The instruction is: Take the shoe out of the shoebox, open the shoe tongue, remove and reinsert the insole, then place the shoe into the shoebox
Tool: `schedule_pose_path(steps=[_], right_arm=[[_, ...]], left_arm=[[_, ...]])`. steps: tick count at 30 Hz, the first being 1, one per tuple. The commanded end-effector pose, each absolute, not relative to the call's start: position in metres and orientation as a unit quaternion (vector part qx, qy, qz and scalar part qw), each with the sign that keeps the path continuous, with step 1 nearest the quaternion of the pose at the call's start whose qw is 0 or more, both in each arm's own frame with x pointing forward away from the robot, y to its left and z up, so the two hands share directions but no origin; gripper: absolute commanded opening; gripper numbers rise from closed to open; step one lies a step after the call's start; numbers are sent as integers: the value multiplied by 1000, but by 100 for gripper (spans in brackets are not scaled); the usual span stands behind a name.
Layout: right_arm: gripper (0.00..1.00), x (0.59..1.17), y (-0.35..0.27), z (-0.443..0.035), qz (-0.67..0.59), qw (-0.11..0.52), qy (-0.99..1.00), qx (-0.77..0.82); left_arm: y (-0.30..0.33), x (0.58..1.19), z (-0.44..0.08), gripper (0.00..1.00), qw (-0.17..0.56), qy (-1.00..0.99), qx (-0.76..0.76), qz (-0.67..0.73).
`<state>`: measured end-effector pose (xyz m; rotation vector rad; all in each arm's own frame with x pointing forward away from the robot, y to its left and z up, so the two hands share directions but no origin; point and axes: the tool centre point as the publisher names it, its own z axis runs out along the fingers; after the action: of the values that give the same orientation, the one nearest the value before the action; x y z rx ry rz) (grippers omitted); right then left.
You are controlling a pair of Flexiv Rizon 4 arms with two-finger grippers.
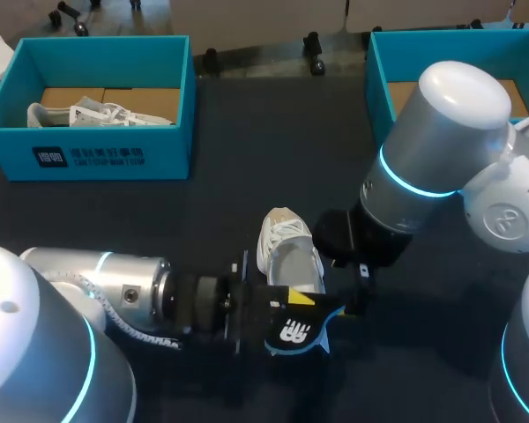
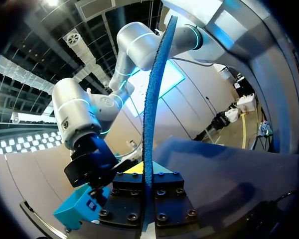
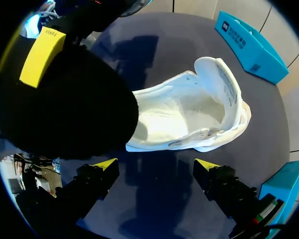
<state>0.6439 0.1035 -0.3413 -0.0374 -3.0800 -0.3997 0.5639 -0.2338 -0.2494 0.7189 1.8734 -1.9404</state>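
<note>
Left jaws clamp a blue insole (image 1: 298, 335) beside a white shoe (image 1: 291, 260) on the table (image 1: 247, 132); right jaws apart, close by.

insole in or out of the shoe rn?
Out. The left hand is shut on the blue insole; the white shoe looks bare inside.
</note>
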Motion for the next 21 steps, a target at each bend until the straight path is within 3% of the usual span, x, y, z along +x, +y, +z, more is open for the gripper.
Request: schedule_pose_path(steps=[1, 21], right_arm=[[100, 643, 104, -343, -128, 16, -992, -12], [100, 643, 104, -343, -128, 16, -992, -12]], left_arm=[[-242, 570, -256, 0, 176, 660, 250, -686], [-224, 586, -265, 0, 178, 672, 224, -683]])
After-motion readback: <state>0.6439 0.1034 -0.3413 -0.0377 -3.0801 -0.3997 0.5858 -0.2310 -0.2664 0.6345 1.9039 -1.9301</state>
